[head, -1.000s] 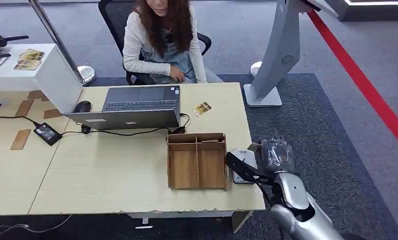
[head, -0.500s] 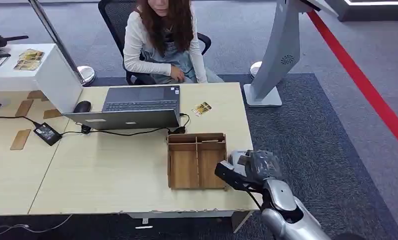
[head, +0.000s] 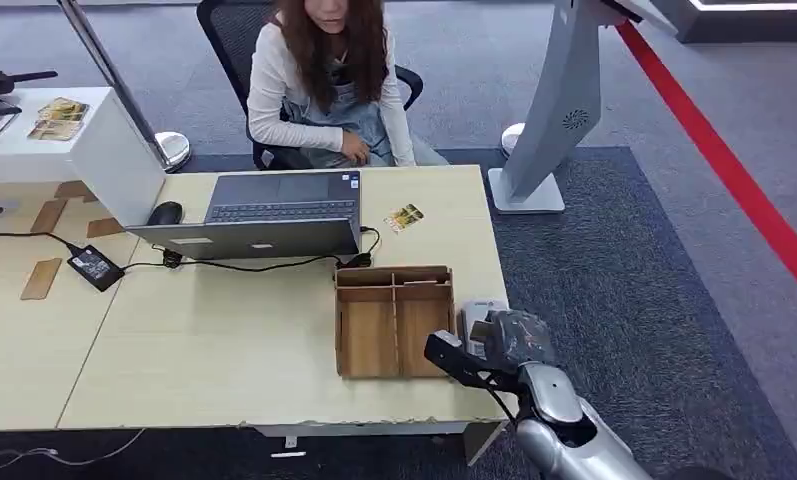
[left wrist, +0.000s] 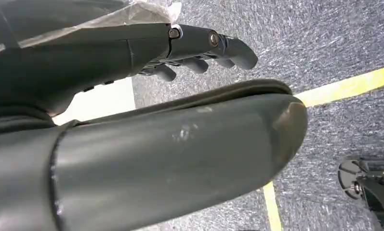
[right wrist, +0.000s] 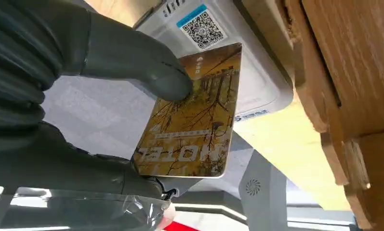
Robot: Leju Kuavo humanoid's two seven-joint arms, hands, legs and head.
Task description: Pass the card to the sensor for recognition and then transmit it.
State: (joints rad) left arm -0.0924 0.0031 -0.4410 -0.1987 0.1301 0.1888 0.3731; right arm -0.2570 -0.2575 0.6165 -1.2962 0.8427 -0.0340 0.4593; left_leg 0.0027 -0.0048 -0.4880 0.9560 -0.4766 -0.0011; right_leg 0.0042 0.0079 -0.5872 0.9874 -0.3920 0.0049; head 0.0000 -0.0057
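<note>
My right hand [right wrist: 84,96] pinches the hotel card [right wrist: 192,118] over the white card reader [right wrist: 238,53] beside the wooden organizer [head: 394,320] at the counter [head: 224,360] edge; recognition apparently underway, handover pending.

A table [head: 224,340] is carrying a laptop [head: 264,212], mouse [head: 164,213], card [head: 404,216], wooden tray [head: 394,322] and, at its right edge, a sensor [head: 476,312].

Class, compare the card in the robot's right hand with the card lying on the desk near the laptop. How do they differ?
The held card is pinched in the right hand over the white sensor; the desk card lies flat, untouched. The held card is by the wooden tray; the desk card is beside the laptop. Both look yellowish.
</note>
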